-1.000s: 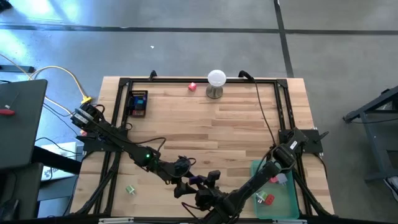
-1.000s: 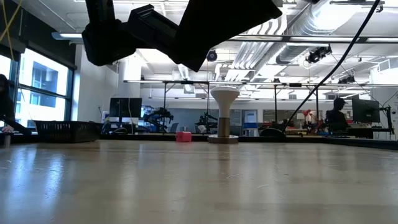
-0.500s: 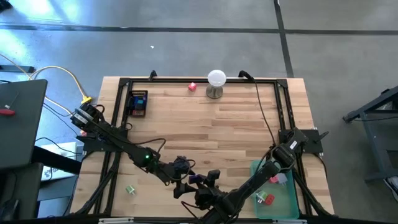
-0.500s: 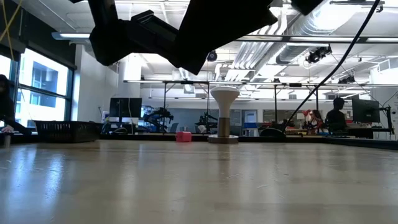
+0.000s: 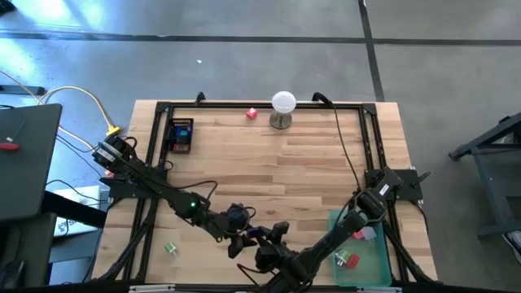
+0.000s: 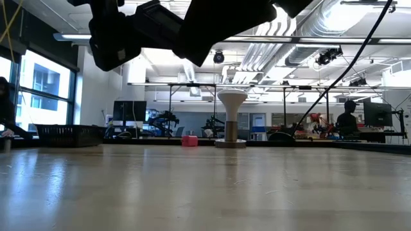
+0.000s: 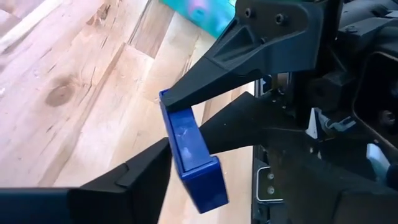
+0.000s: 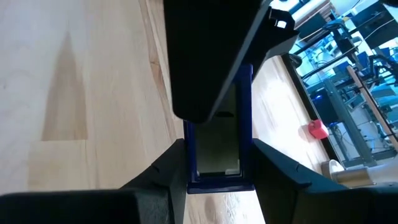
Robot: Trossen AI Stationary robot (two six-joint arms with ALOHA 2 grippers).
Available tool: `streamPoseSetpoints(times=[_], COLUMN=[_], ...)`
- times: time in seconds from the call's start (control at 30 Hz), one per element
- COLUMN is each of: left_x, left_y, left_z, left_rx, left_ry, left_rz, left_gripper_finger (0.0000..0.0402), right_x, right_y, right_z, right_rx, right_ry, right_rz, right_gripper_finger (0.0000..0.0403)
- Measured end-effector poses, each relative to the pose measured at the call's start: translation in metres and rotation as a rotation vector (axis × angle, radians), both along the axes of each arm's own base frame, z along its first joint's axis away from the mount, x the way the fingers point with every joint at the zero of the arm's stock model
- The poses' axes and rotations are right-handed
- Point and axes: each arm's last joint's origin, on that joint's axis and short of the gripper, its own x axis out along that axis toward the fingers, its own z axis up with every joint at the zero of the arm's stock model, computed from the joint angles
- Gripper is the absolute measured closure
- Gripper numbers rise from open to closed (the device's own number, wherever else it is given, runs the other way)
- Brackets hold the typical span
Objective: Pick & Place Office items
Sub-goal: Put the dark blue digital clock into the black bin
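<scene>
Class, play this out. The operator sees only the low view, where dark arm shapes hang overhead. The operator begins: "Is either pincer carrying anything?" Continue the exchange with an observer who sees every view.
Observer: Yes. The right pincer is shut on a flat blue piece.
Operator: Where is the left pincer?
Observer: The left pincer is right up against that blue piece, near the middle of the table edge opposite the white ball.
Operator: Where could the piece be put down?
Observer: Possibly in the green tray. It sits at the right corner on that same edge and has red and green pieces in it.
</scene>
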Motion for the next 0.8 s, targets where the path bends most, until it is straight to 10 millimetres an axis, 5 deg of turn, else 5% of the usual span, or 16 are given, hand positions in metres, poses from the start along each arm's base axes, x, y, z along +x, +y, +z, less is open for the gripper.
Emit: streamPoseSetpoints(times=[0.5,0.8], left_x=[-0.002,-0.002], left_y=[0.003,0.002], left_z=[-0.006,-0.007], left_rx=[0.039,0.078], left_ry=[0.045,0.046], left_rz=[0.032,0.013], left_gripper_finger=[0.0345,0.0349], right_x=[-0.001,-0.004], right_y=[0.001,0.011], right_z=[-0.001,-0.001], right_rx=[-0.010,0.043], right_ry=[0.031,0.020], right_rz=[0.019,0.043], right_gripper_finger=[0.0267,0.0205])
